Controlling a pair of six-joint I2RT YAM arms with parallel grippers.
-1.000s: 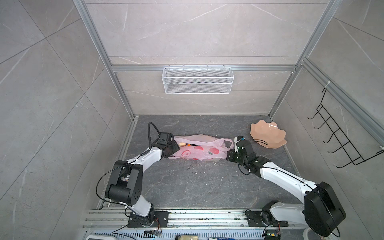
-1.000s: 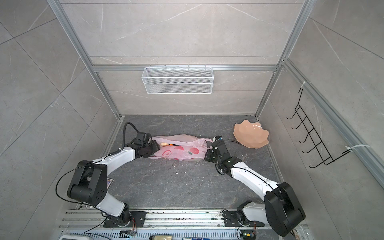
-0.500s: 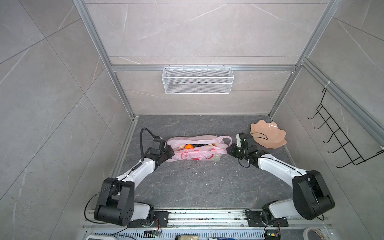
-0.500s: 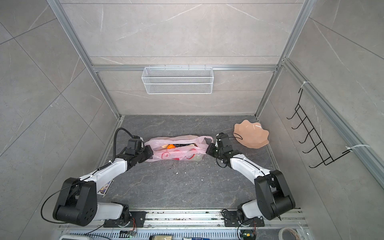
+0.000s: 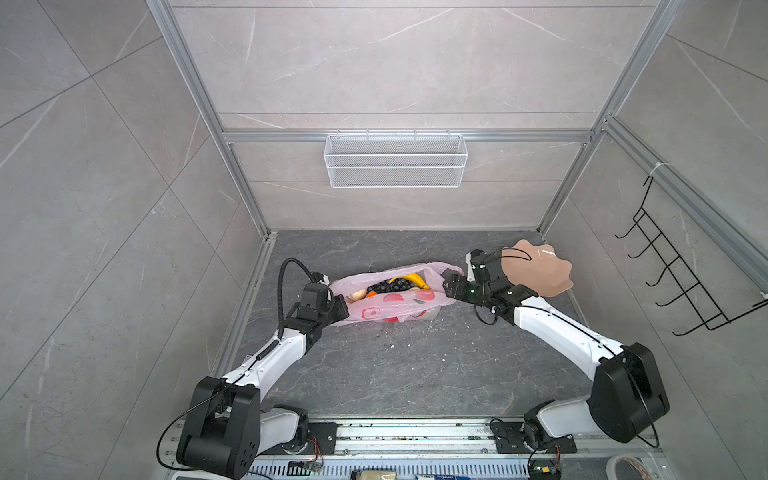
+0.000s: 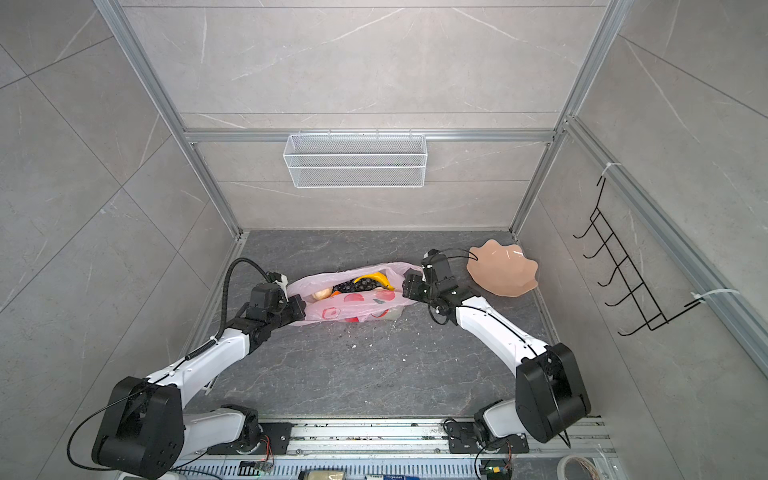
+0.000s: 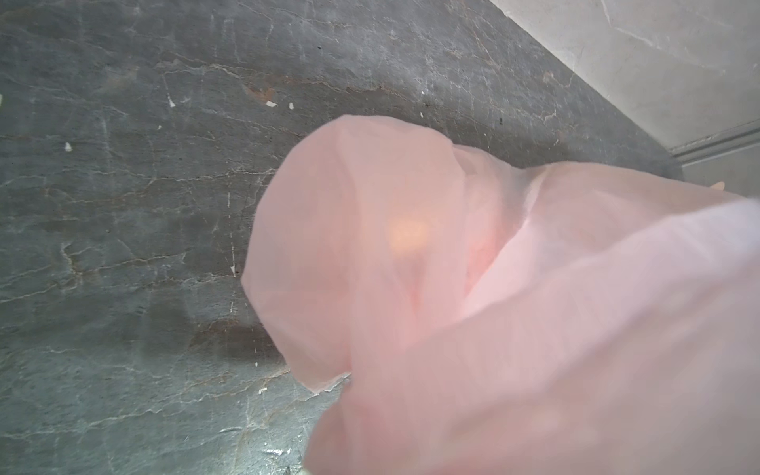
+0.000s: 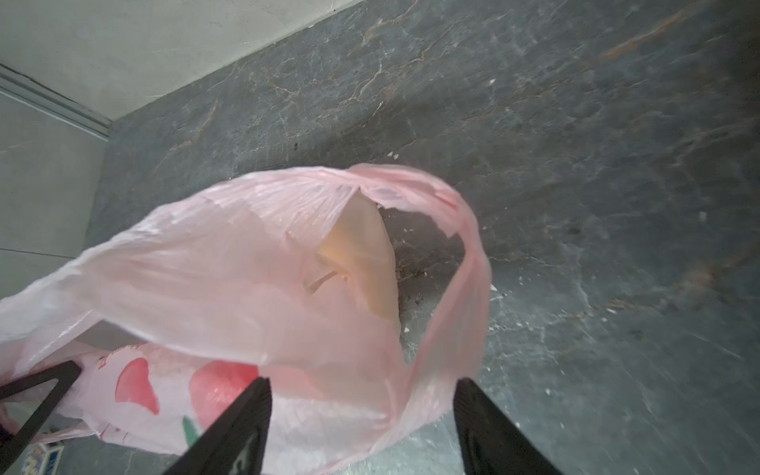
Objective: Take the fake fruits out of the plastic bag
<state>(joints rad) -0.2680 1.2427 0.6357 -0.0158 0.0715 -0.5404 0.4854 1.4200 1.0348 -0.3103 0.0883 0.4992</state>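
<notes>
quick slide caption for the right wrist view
Right gripper, fingers spread, facing the pink plastic bag and its loop handle on the dark stone floor.

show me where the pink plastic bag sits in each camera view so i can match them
In a top view: plastic bag mid-floor, mouth open.
In a top view: plastic bag likewise mid-floor.
Left wrist: plastic bag blurred, close against the lens.
Right wrist: plastic bag fills the middle, handle loop gaping.
Shared landmark: the dark grey floor beneath it everywhere.
</notes>
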